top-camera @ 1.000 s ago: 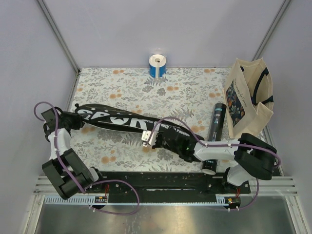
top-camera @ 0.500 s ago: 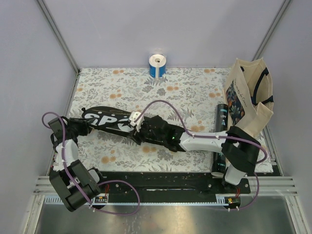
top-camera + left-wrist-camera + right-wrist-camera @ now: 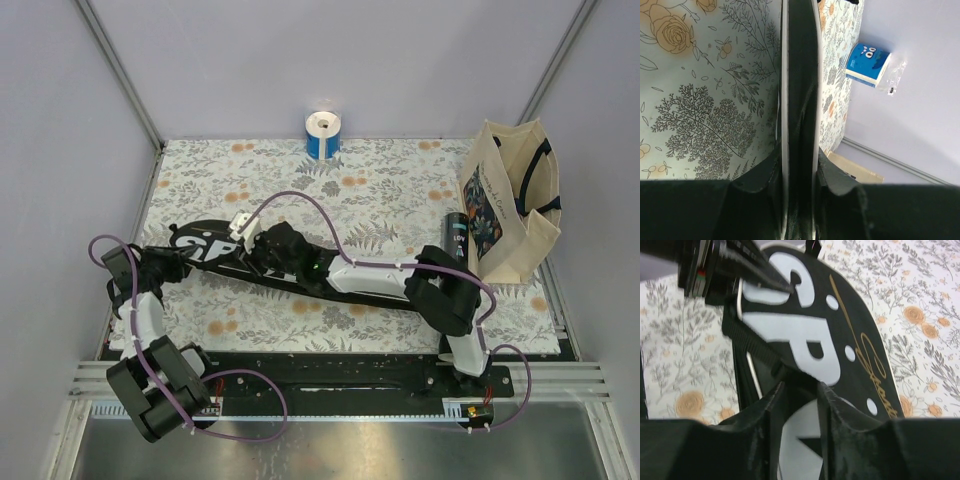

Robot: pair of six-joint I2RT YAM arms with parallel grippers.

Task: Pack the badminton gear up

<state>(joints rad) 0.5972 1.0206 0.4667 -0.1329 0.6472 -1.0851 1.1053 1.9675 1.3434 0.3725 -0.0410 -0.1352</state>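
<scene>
The long black racket cover with white "SPORT" lettering lies slantwise across the floral mat. My left gripper holds its left end. In the left wrist view this gripper is shut on the cover's black edge, which has thin white lines on both sides. My right arm reaches left across the cover to the lettering, where the right gripper rests. In the right wrist view its jaws stand apart astride a raised black fold of the cover. The black tube lies by the bag, partly hidden by the right arm.
A cream tote bag stands at the right edge of the mat. A short blue-and-white roll stands against the back wall and also shows in the left wrist view. Purple cables loop over both arms.
My right gripper has let go near the cover's middle and slid left along it to the lettering, with the arm stretching out. The cover and left gripper have shifted slightly.
</scene>
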